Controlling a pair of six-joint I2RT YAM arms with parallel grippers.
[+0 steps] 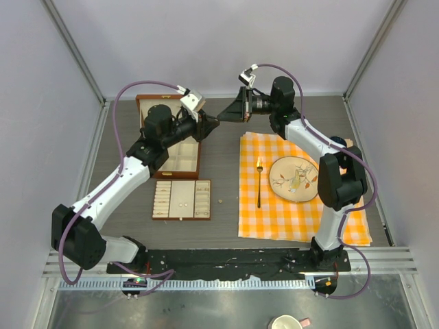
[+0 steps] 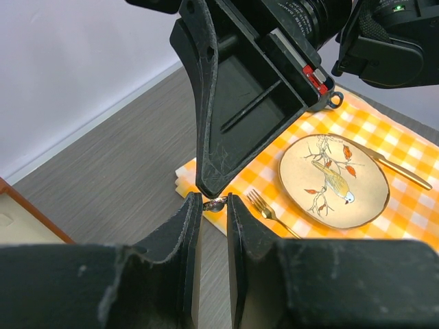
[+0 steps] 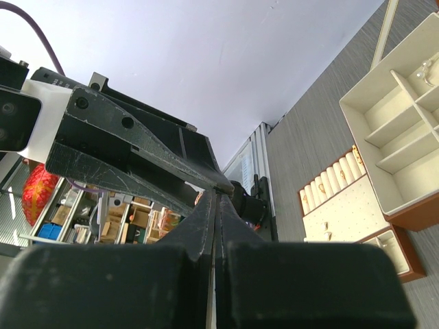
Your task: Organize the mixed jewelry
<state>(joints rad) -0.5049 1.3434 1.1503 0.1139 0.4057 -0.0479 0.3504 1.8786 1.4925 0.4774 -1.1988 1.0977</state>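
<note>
Left hand (image 2: 214,205), right hand (image 3: 216,202), one ring (image 2: 216,203) between, one plate (image 2: 334,179)

This is looking like a robotics lab: white panels (image 1: 226,48) in aluminium framing are enclosing the grey tabletop (image 1: 226,147), an aluminium rail (image 1: 384,255) is running along the tabletop's near edge, and shelves (image 3: 103,219) of small parts bins are standing beyond the tabletop.

You've got woven checked cloth (image 1: 274,212) at three o'clock, with a glossy glazed plate (image 2: 334,179) and a polished gold metal fork (image 2: 264,209) on it. At eleven o'clock is a varnished wooden box (image 1: 180,156). The left fingers (image 2: 180,240) are scuffed matt-black plastic, and the jewelry piece (image 2: 215,203) is shiny silvery metal.
</note>
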